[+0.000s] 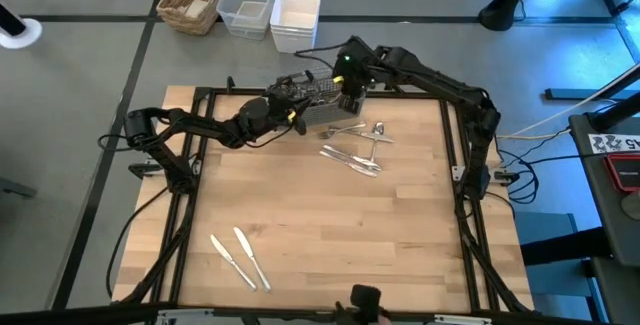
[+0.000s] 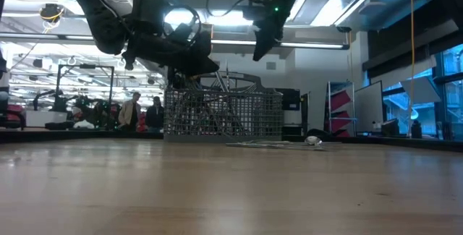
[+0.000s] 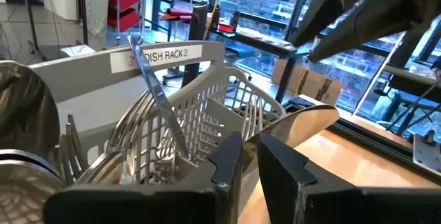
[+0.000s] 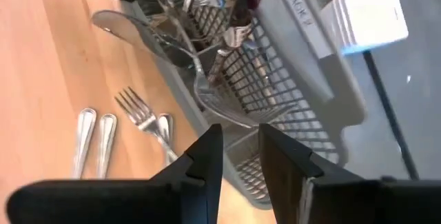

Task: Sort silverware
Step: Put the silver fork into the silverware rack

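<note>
The grey mesh caddy (image 1: 318, 100) stands on its base at the table's far middle, with silverware (image 4: 200, 45) upright inside it. More forks and spoons (image 1: 355, 147) lie flat on the wood just right of it. Two knives (image 1: 240, 257) lie side by side at the near left. My left gripper (image 1: 296, 115) reaches in from the left and is nearly shut on a spoon above the caddy. My right gripper (image 4: 241, 138) hangs above the caddy's right part, slanting down. Its fingers are open, and only mesh and a fork show through the gap. My left gripper (image 3: 249, 158) holds the spoon above the caddy's upper rim (image 3: 196, 182). It comes in about level from the table's left. The caddy stands flat on the table.
A black rail frame (image 1: 200, 95) borders the table. Beyond the far edge stand a wicker basket (image 1: 192, 0), a clear bin (image 1: 248, 3) and a white bin (image 1: 296, 17). Bare wood fills the table's middle and near right. People (image 2: 141, 112) stand in the room behind.
</note>
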Controlling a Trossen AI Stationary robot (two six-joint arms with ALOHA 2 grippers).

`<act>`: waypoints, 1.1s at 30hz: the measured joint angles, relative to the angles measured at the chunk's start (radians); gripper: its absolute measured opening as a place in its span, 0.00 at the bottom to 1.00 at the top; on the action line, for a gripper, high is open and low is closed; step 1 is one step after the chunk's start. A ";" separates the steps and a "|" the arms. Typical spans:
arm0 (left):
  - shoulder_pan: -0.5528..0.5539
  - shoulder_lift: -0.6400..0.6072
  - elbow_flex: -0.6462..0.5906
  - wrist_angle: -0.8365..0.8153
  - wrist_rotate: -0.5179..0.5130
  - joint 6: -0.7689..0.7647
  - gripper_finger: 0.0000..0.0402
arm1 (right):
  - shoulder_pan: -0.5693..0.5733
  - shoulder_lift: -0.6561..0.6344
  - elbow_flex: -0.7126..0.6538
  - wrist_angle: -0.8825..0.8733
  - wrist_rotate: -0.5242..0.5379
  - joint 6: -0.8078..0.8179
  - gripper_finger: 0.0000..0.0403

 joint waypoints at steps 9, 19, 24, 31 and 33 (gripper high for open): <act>-0.036 -0.001 0.000 -0.009 0.001 0.019 0.10 | -0.026 0.024 -0.001 -0.018 -0.102 -0.467 0.23; -0.091 -0.002 0.001 -0.077 0.001 0.025 0.10 | -0.024 0.087 -0.003 -0.011 -0.081 -0.743 0.23; -0.108 -0.002 0.001 -0.090 0.001 0.021 0.10 | -0.024 0.113 -0.003 0.001 -0.010 -0.817 0.23; -0.118 -0.002 0.001 -0.106 0.000 0.019 0.10 | -0.030 0.129 -0.003 0.001 0.046 -0.845 0.23; -0.117 -0.002 0.001 -0.105 0.000 0.019 0.10 | -0.031 0.129 -0.003 0.014 0.046 -0.845 0.23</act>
